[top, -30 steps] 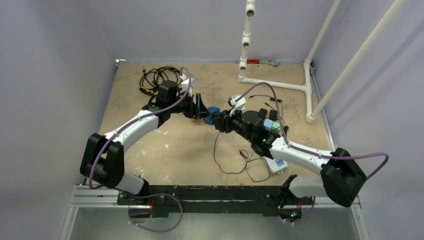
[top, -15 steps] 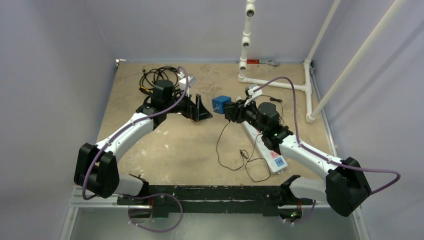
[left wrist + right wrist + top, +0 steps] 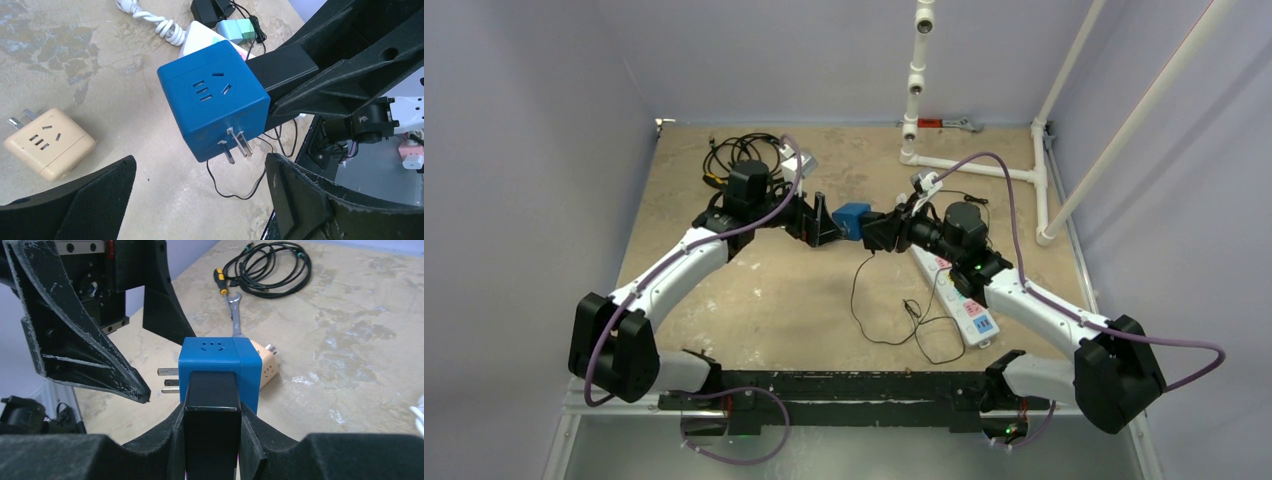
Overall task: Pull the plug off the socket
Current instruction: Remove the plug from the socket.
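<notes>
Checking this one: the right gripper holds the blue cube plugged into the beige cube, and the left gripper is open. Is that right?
Not quite. The blue cube is unplugged: its prongs are bare and the beige cube lies apart on the table, as the left wrist view shows. The right gripper holds the black plug stuck in the blue cube, and the left gripper is open.

Black plug, blue socket (mottled tan table (image 3: 115, 110))
</notes>
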